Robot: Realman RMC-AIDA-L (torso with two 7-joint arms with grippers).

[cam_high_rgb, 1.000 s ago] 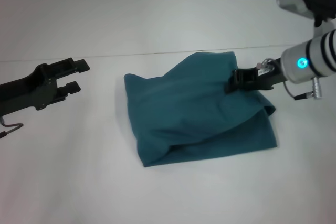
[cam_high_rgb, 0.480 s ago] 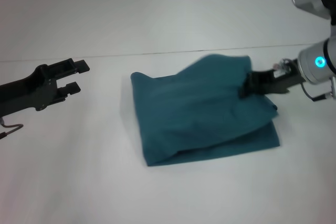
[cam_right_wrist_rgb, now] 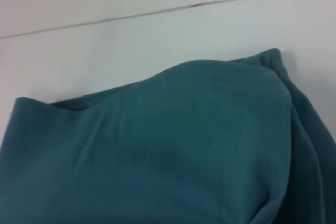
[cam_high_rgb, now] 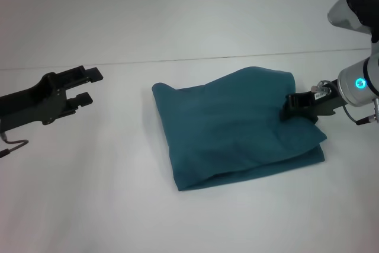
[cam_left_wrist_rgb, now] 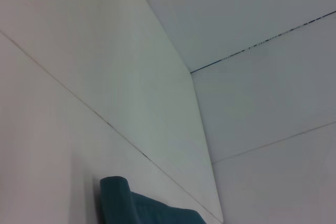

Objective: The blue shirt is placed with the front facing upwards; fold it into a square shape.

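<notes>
- The blue shirt (cam_high_rgb: pixel 237 125) lies on the white counter (cam_high_rgb: pixel 89 194) as a folded, roughly four-sided bundle; its plain teal side faces up and no lettering shows.
- The shirt's near edge, toward the robot, shows stacked layers, with a lower layer poking out under the upper fold at the near right corner.
- The shirt's right side is lifted into a soft hump, while its left edge rises in a rounded fold at the far corner.
- The right tool (cam_high_rgb: pixel 294 106) sits at the shirt's right edge, its dark tip pressed into the raised cloth; it looks to be pinching the upper layer there, with the fabric bunched around the tip.
- In the right wrist view the shirt (cam_right_wrist_rgb: pixel 157 150) fills the near part of the picture, with a rounded hump and a corner of cloth sticking up at its far side.
- The left tool (cam_high_rgb: pixel 83 86) hovers over bare counter well to the left of the shirt, touching nothing, its two fingers parted with a clear gap between them.
- In the left wrist view only a small rolled corner of the shirt (cam_left_wrist_rgb: pixel 118 200) shows.
- Beyond the shirt, a thin dark seam (cam_high_rgb: pixel 195 59) runs across the counter.
</notes>
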